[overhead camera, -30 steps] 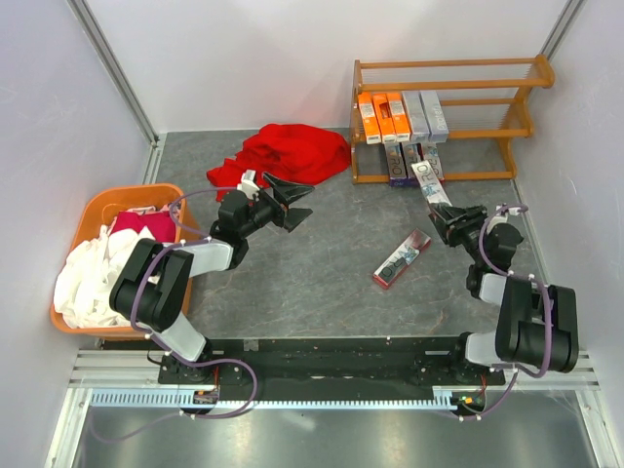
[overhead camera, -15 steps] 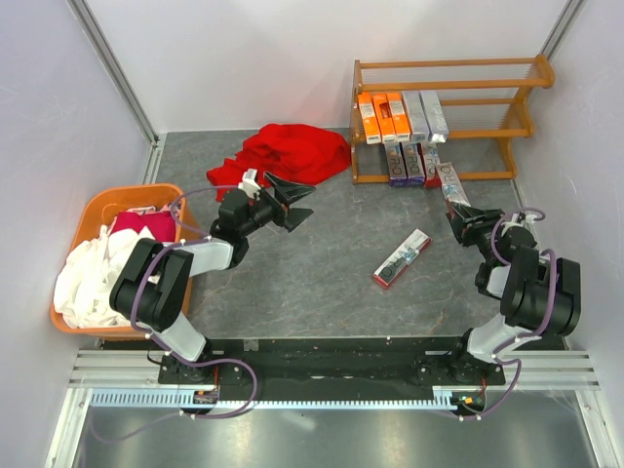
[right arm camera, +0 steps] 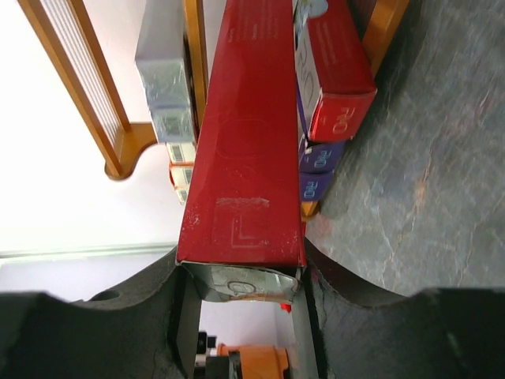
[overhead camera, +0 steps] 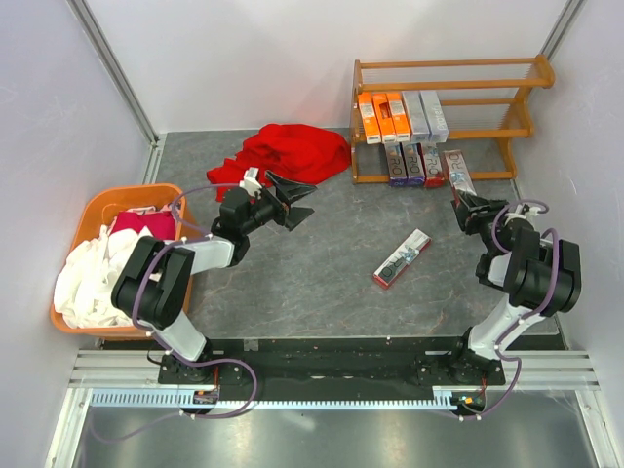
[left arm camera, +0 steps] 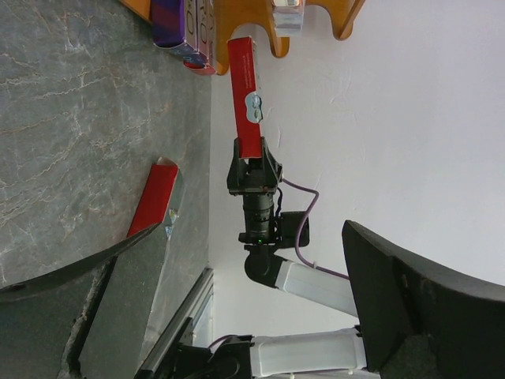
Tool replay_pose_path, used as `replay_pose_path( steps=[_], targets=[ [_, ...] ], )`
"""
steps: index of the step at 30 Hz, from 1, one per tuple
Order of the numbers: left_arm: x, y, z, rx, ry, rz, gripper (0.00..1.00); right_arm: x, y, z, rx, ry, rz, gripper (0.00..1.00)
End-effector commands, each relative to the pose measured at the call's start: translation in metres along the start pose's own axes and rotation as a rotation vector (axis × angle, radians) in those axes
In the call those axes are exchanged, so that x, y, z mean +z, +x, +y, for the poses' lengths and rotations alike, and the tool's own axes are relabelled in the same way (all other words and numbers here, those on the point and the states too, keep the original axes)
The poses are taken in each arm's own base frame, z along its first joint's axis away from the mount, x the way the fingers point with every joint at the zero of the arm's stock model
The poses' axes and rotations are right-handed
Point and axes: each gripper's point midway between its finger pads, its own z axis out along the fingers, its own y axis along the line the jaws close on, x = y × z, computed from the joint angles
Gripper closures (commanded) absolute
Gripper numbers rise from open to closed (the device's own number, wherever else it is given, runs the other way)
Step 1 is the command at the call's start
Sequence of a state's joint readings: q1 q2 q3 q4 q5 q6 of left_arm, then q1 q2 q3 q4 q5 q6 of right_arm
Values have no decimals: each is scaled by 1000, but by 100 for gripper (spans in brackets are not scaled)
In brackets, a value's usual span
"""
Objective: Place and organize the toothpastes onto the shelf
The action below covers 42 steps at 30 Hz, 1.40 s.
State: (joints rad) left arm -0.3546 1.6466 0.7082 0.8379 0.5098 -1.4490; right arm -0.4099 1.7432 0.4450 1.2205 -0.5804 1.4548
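right gripper (overhead camera: 468,203) clamps red toothpaste box (right arm camera: 246,158) (silver end flap (right arm camera: 245,284) only wrist-side); left gripper (overhead camera: 295,200) wide open

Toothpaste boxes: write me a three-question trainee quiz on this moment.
1. True or false: the left gripper is open and empty.
2. What holds the red box at the shelf? A) left gripper B) right gripper C) nothing
3. How many boxes lie ungripped on the table, off the shelf?

Key: 1 true; 2 B; 3 one, the loose box.
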Motion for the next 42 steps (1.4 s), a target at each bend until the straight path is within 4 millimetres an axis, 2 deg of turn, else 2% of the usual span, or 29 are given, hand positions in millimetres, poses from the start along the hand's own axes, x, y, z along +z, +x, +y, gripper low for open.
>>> replay_pose_path(
  steps=[1,6,7,8,11,12,13,15,16,18,19,27,28,32,37,40,42],
  targets=[
    [5,-4,-8,64,31,13,1,15,-24,38,-65,-142,-66,70],
    [6,-2,-4,59,31,23,1,34,-35,24,-64,-96,-82,70],
    [5,-3,-5,60,32,22,1,40,-38,27,-67,-100,-83,70],
    [6,-2,-3,58,29,26,1,45,-38,19,-58,-82,-76,70],
    [7,-2,-1,55,28,28,1,61,-34,12,-41,-75,-57,70],
    [7,-2,-1,55,29,29,1,68,-36,16,-47,-88,-58,70],
    [7,-1,-1,54,31,30,1,72,-36,8,-40,-71,-53,71],
    [7,-1,-2,55,33,35,1,83,-38,11,-54,-80,-53,71],
    [7,-1,-2,56,33,38,1,88,-38,3,-50,-54,-49,71],
    [8,0,-1,55,32,47,1,97,-41,0,-65,-36,-55,71],
    [8,0,-2,56,35,49,1,101,-42,-6,-60,-24,-55,70],
    [10,1,2,52,28,59,1,129,-46,-19,-68,3,-37,70],
    [10,2,1,53,30,63,1,131,-45,-26,-63,15,-31,69],
    [11,1,4,50,25,62,1,140,-32,-35,-47,20,4,66],
    [11,1,3,53,23,62,1,141,-26,-52,-26,49,9,60],
    [11,2,3,54,23,66,1,137,-25,-59,-24,68,9,54],
    [11,1,2,57,25,67,1,133,-23,-64,-26,92,8,41]
  ],
)
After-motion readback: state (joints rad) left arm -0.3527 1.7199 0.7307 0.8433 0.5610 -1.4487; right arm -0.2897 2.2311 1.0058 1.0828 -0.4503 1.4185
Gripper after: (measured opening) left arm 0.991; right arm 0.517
